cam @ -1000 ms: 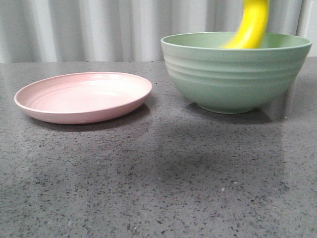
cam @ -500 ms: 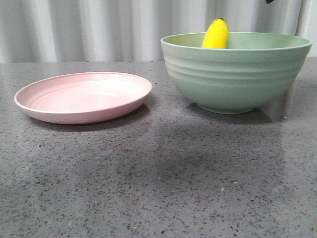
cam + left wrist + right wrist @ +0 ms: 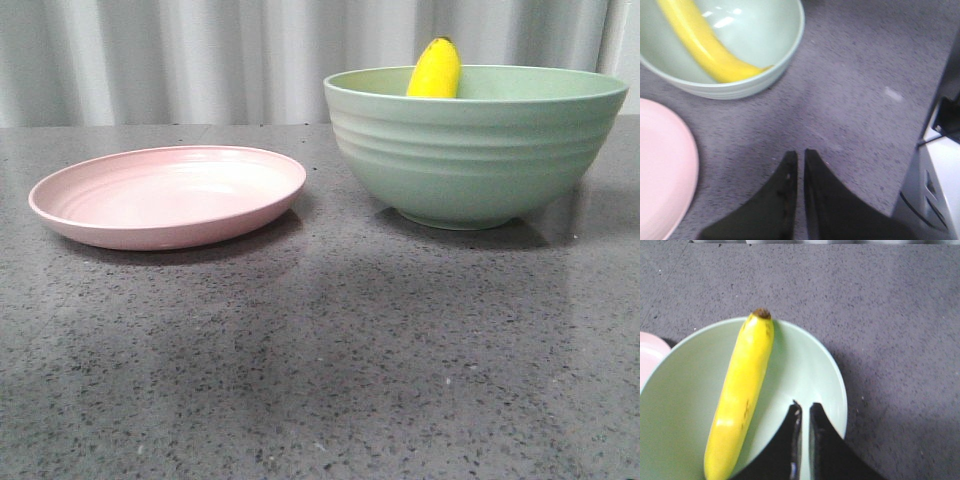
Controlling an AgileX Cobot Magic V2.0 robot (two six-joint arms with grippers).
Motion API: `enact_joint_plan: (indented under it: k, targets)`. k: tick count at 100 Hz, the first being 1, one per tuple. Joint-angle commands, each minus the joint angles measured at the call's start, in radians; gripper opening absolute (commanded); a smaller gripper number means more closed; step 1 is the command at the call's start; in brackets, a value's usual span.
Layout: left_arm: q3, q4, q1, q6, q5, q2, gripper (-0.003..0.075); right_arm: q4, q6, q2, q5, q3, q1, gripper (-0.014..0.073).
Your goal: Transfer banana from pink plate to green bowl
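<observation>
the banana (image 3: 740, 395) lies inside the green bowl (image 3: 475, 150), leaning on its wall. the right gripper (image 3: 803, 412) hovers above, fingers nearly together, empty. the left gripper (image 3: 799, 159) likewise, over the table (image 3: 860, 75). the pink plate (image 3: 168, 195) sits bare.

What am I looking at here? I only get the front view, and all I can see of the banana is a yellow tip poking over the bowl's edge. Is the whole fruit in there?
Observer: Yes. The right wrist view shows the whole banana lying inside the green bowl, leaning on its inner wall.
Operator: Is anything holding it?
Observer: No. The right gripper is above the bowl with its jaws nearly together and nothing between them.
Operator: And the other arm?
Observer: The left gripper is over bare table, jaws nearly together too, beside the pink plate.
</observation>
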Motion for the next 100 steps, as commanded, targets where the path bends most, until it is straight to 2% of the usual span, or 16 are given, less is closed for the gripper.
enact_joint_plan:
  k: [1,32,81,89,100]
  targets:
    - [0.023,0.065,-0.003,-0.078,-0.133,-0.090,-0.0019,-0.011,-0.016,-0.110,-0.097,0.046,-0.003,-0.0079]
    - [0.345,0.107,-0.001,-0.144,-0.385,-0.434,-0.0019,-0.016,-0.016,-0.499,-0.185,0.302,-0.003,-0.0080]
    - [0.822,0.119,0.001,-0.170,-0.566,-0.943,-0.0019,-0.071,-0.016,-1.098,-0.183,0.569,-0.003,-0.0080]
    - [0.877,0.119,0.001,-0.170,-0.586,-1.018,-0.0019,-0.071,-0.016,-1.164,-0.158,0.589,-0.003,-0.0080]
    - [0.909,0.113,0.001,-0.170,-0.595,-1.092,-0.0019,-0.071,-0.016,-1.150,-0.098,0.589,-0.003,-0.0080]
